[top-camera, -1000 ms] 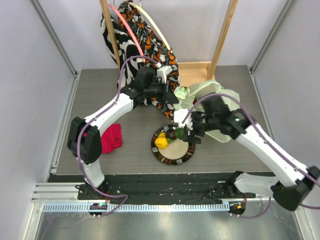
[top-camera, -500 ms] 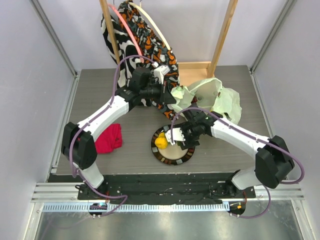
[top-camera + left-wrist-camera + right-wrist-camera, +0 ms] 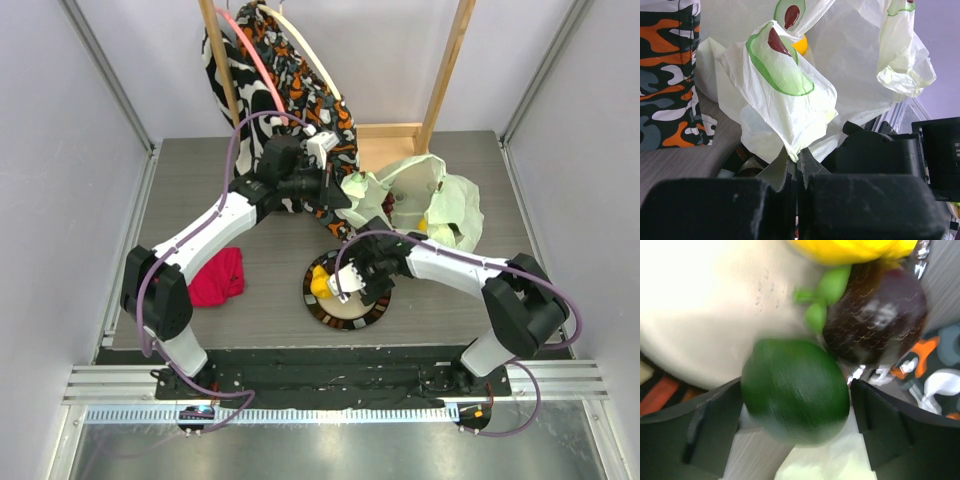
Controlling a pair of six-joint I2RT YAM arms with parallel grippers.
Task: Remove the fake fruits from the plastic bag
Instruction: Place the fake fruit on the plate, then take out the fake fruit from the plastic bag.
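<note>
The pale plastic bag (image 3: 440, 200) lies open at the back right, with a yellow fruit (image 3: 422, 222) inside. My left gripper (image 3: 343, 196) is shut on a fold of the plastic bag (image 3: 790, 100), holding its edge up. An orange-yellow fruit (image 3: 801, 44) shows through the opening. My right gripper (image 3: 352, 278) hangs open over the patterned plate (image 3: 372, 318). A blurred green fruit (image 3: 795, 397) sits between its spread fingers (image 3: 715, 425), with a gap on the right side. Beside it on the plate (image 3: 700, 315) lie a dark purple-brown fruit (image 3: 875, 315) and a yellow lemon (image 3: 850, 249). The lemon (image 3: 320, 283) sits on the plate's left side.
Zebra and orange patterned cloth bags (image 3: 290, 80) hang from a wooden frame (image 3: 445, 70) at the back. A red cloth (image 3: 218, 275) lies at the left, near the left arm. The patterned cloth (image 3: 665, 75) is close to the left gripper.
My right arm came down to the plate carrying the green fruit, and its jaws have just spread apart. The left gripper kept its hold on the bag.
</note>
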